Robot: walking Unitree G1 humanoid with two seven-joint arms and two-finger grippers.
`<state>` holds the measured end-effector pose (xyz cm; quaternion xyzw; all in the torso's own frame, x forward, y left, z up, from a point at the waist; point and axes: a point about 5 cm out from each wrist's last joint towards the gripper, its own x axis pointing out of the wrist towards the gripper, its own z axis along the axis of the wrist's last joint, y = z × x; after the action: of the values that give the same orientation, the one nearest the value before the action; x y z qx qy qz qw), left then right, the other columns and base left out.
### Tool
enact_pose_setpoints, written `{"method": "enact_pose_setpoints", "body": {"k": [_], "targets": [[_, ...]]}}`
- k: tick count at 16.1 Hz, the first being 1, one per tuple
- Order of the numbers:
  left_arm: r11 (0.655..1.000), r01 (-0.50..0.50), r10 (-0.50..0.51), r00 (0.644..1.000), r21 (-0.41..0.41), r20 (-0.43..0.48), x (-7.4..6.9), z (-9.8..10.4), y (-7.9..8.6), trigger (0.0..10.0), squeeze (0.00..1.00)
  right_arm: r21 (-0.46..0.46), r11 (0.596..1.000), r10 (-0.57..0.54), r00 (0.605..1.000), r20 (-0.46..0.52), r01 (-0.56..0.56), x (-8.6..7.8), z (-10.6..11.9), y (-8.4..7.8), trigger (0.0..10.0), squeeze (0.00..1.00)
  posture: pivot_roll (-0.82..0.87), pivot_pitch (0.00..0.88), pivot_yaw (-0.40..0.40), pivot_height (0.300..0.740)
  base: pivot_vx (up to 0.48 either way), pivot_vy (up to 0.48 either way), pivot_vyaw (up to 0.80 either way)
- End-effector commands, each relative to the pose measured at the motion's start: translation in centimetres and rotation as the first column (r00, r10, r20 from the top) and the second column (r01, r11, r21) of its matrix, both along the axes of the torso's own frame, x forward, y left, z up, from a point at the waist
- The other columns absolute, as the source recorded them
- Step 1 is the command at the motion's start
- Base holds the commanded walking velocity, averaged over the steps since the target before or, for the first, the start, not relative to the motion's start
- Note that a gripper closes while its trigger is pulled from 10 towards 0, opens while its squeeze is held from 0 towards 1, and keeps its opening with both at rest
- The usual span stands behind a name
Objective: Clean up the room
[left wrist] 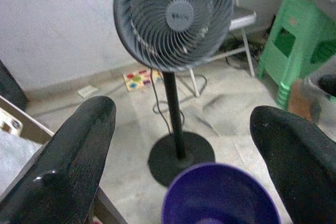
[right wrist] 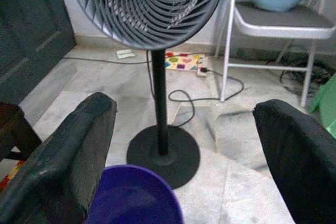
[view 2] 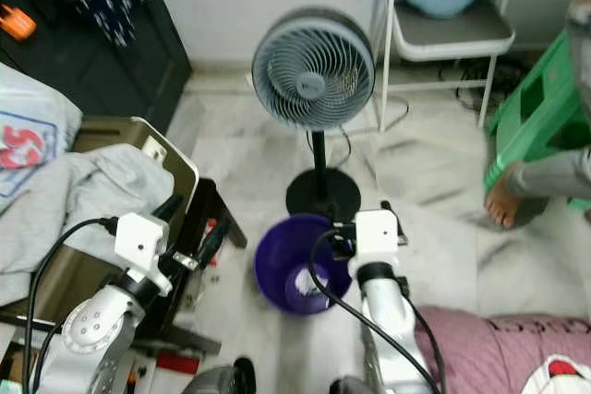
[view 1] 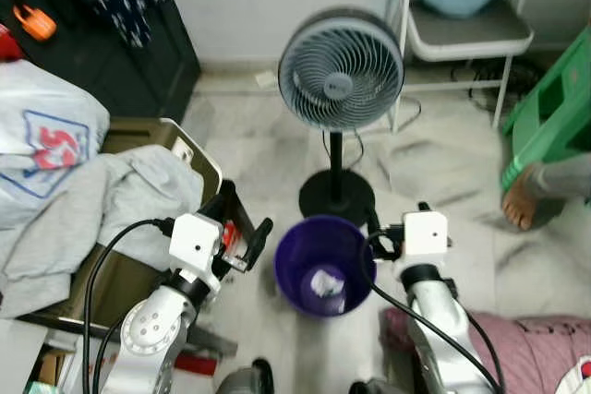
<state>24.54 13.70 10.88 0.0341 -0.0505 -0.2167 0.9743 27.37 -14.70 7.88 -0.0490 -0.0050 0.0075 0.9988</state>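
Purple bin on floor between both arms, crumpled white scrap inside, likely drop point for trash. Left gripper spread wide, empty, beside bin rim. Right gripper spread wide, empty, beside bin. Fan base touching bin's far side; table edge close on left. Open floor to right.

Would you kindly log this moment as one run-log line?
left gripper open, empty | right gripper open, empty | purple bin between them, holding white scrap | fan behind
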Motion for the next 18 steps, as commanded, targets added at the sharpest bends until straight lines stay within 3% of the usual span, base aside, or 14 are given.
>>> {"method": "enact_pose_setpoints", "body": {"k": [1, 4, 6, 7, 8, 13, 18], "targets": [[0.999, -0.051, 0.051, 0.999, 0.019, 0.002, 0.0, -0.4, 0.8, 10.0, 0.0, 0.006, 1.0, -0.006, 1.0, -0.011, 0.006, -0.5, 0.2, -0.4, 10.0, 1.0, 0.04, 0.068, 0.092, 0.74, 0.0, 0.0, 0.0], [0.991, -0.134, 0.134, 0.991, 0.005, 0.007, -0.5, -0.9, 1.8, 10.0, 0.0, -0.026, 1.0, -0.011, 1.0, -0.015, 0.011, -2.3, 0.6, -1.4, 10.0, 1.0, 0.03, 0.049, 0.075, 0.74, 0.0, 0.0, 0.0], [0.987, -0.161, 0.161, 0.987, -0.003, 0.012, -0.8, -0.8, 2.0, 10.0, 0.0, -0.022, 1.0, -0.023, 1.0, -0.006, 0.023, -2.6, 0.9, -1.8, 10.0, 1.0, 0.01, 0.043, 0.066, 0.74, 0.0, 0.0, 0.0], [0.981, -0.193, 0.193, 0.981, 0.002, 0.006, -0.8, -1.1, 2.0, 10.0, 0.0, -0.005, 1.0, -0.013, 1.0, 0.012, 0.013, -2.5, 1.5, -1.6, 10.0, 0.05, 0.0, 0.041, 0.062, 0.74, 0.0, 0.0, 0.0], [0.98, -0.198, 0.198, 0.98, -0.015, 0.001, -0.6, -1.3, 1.5, 10.0, 0.0, -0.014, 1.0, -0.004, 1.0, 0.027, 0.005, -2.1, 2.3, -1.2, 10.0, 0.0, -0.01, 0.044, 0.057, 0.74, 0.0, 0.0, 0.0], [0.986, -0.165, 0.165, 0.986, -0.034, 0.013, -0.1, -1.2, 0.3, 10.0, 0.0, -0.024, 0.999, 0.028, 0.999, 0.034, -0.027, -2.0, 3.1, -0.6, 10.0, 0.0, -0.02, 0.048, 0.06, 0.74, 0.0, 0.0, 0.61], [0.979, -0.202, 0.203, 0.979, -0.024, 0.017, 0.0, -1.3, 1.2, 10.0, 0.0, -0.029, 0.998, 0.059, 0.998, 0.019, -0.058, -2.2, 3.2, -0.3, 10.0, 0.0, -0.02, 0.059, 0.048, 0.74, 0.0, 0.0, 0.79]]}}
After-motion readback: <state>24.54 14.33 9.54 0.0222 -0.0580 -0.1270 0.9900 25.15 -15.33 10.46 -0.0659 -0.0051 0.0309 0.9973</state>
